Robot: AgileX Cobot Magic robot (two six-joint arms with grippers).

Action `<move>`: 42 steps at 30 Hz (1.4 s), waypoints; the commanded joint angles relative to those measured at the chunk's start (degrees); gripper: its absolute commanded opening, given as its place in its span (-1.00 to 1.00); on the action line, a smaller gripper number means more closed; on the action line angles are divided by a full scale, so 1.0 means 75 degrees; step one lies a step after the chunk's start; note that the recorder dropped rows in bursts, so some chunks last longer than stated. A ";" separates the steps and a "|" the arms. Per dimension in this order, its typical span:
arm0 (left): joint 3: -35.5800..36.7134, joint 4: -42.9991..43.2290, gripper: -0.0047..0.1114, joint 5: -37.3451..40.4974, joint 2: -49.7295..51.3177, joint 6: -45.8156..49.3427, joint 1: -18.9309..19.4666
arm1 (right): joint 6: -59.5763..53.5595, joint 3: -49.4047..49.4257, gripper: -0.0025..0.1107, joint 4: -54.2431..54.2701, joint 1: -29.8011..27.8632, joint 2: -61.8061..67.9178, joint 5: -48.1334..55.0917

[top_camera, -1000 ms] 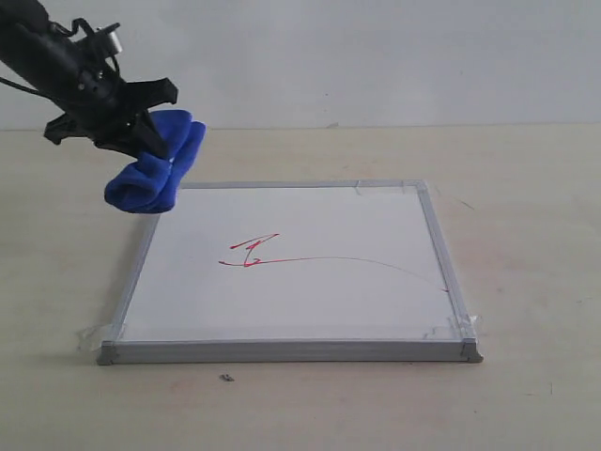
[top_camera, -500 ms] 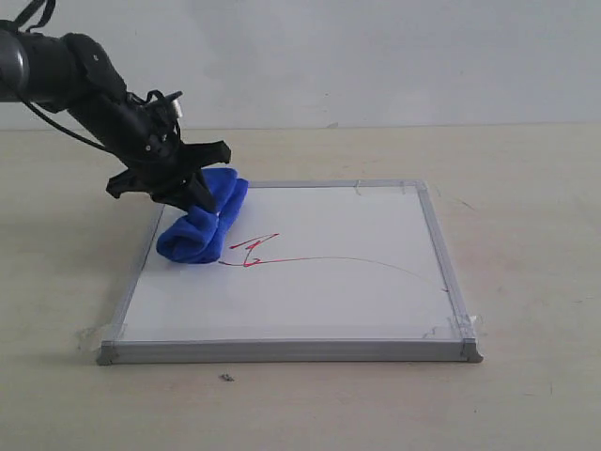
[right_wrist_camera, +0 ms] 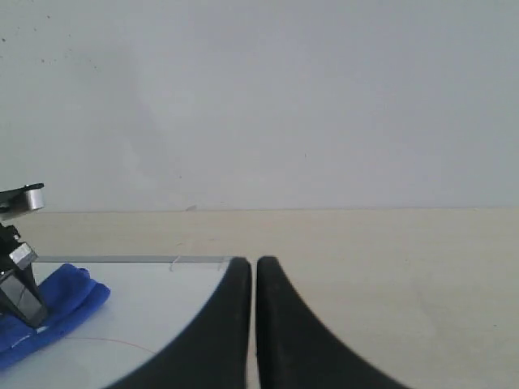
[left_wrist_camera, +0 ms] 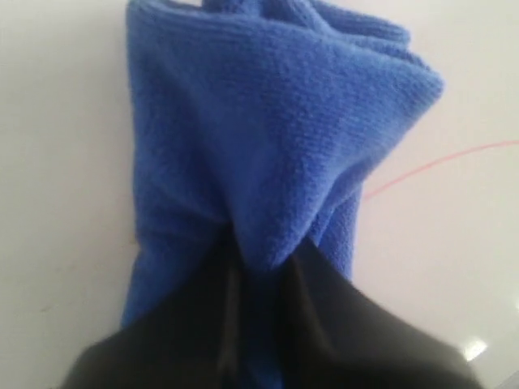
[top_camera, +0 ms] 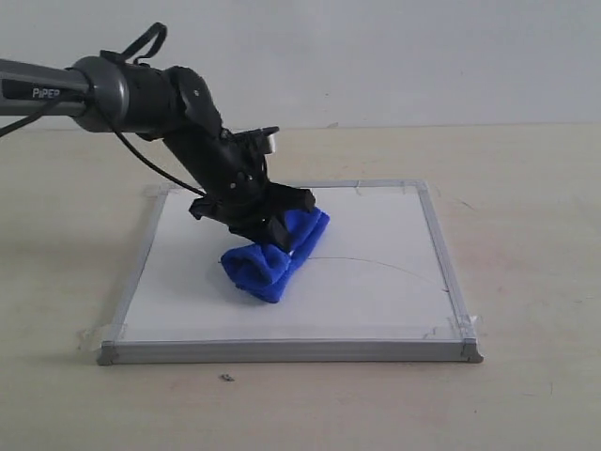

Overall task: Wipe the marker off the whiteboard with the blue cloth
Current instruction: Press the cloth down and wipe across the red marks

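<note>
The whiteboard (top_camera: 366, 301) lies flat on the table, silver frame and taped corners. My left gripper (top_camera: 268, 230) is shut on the blue cloth (top_camera: 272, 258), pressing it on the board's middle where the red scribble was; the scribble is hidden under it. Only the marker's faint curved line (top_camera: 385, 265) trails right. In the left wrist view the blue cloth (left_wrist_camera: 268, 146) bunches out from between the black fingers (left_wrist_camera: 365, 324), and a red line (left_wrist_camera: 438, 162) runs beside it. My right gripper (right_wrist_camera: 254, 267) is shut and empty, off the board's near right corner; the exterior view does not show it.
The beige table (top_camera: 526, 188) surrounds the board, with a plain white wall behind. A small dark speck (top_camera: 226, 379) lies in front of the board's near edge. The left arm (top_camera: 122, 94) reaches in from the upper left.
The left gripper has come down from above the board's far left corner and slid the cloth rightward over the red scribble, which no longer shows.
</note>
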 commanded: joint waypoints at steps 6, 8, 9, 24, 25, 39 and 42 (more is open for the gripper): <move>0.0087 0.3511 -0.84 0.1088 0.0243 -0.1140 0.0977 | -0.0038 -0.0005 -0.96 -0.0030 -0.0015 -0.0044 -0.0034; 0.0087 0.3551 -0.84 0.1151 0.0165 -0.1128 0.1506 | -0.0038 -0.0005 -0.96 -0.0030 -0.0015 -0.0044 -0.0034; 0.0087 0.3528 -0.84 0.1169 0.0121 -0.1128 0.1726 | -0.0038 -0.0005 -0.96 -0.0030 -0.0015 -0.0044 -0.0034; 0.0087 0.1561 -0.84 -0.0061 0.0058 -0.0551 -0.0357 | -0.0061 -0.0005 -0.96 -0.0030 -0.0015 -0.0044 -0.0034; 0.0087 0.1616 -0.84 0.0074 0.0058 -0.0584 -0.0407 | -0.0061 -0.0005 -0.96 -0.0030 -0.0015 -0.0044 -0.0034; 0.0945 0.3358 -0.84 0.2121 0.0058 -0.1065 0.1634 | -0.0061 -0.0005 -0.96 -0.0030 -0.0015 -0.0044 -0.0034; 0.1423 0.2607 -0.84 0.1856 0.0058 -0.0646 0.1600 | -0.0061 -0.0005 -0.96 -0.0030 -0.0015 -0.0044 -0.0034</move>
